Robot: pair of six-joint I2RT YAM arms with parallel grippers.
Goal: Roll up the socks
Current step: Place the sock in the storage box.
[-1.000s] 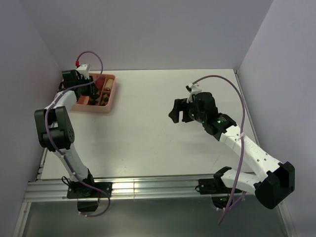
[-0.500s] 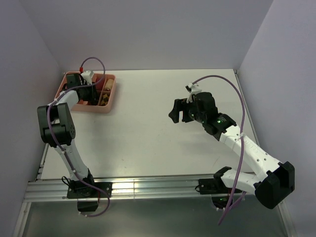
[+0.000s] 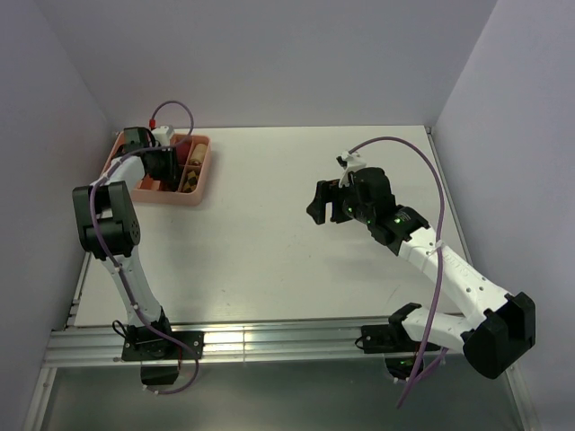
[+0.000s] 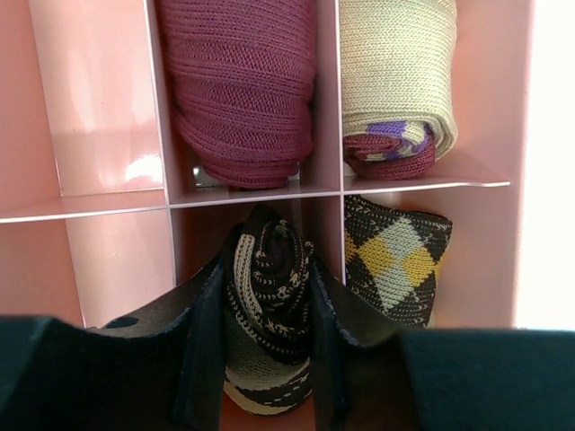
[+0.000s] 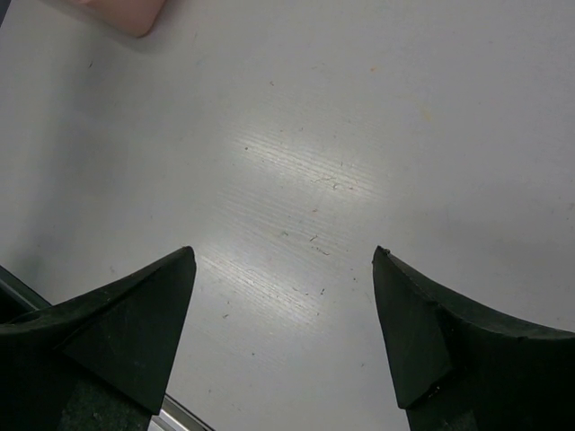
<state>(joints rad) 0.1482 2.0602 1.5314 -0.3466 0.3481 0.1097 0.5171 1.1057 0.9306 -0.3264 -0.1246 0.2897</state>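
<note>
Left hand (image 4: 268, 269) pinches sock roll (image 4: 268, 332) inside pink tray (image 4: 108, 135); may unravel or snag divider (image 4: 243, 196). Right hand (image 5: 283, 256) spread, far from tray.

Pink tray (image 3: 175, 197) sits at the tabletop's (image 3: 269, 242) far-left corner.
Maroon roll (image 4: 238, 85) and beige roll (image 4: 395, 63) fill neighbouring compartments, with a purple-patterned bit under the beige, perhaps its cuff.

We find the left pincer (image 4: 268, 269) down in the tray (image 4: 112, 208), the sock roll (image 4: 269, 332) between its fingers (image 4: 205, 350) in one compartment. A neighbouring roll (image 4: 395, 269) lies in the compartment to its right, a third roll (image 4: 238, 90) straight ahead and a fourth roll (image 4: 395, 72) ahead-right. The right pincer (image 5: 283, 253) hangs over the table (image 5: 296, 135), the tray well off ahead to its left
</note>
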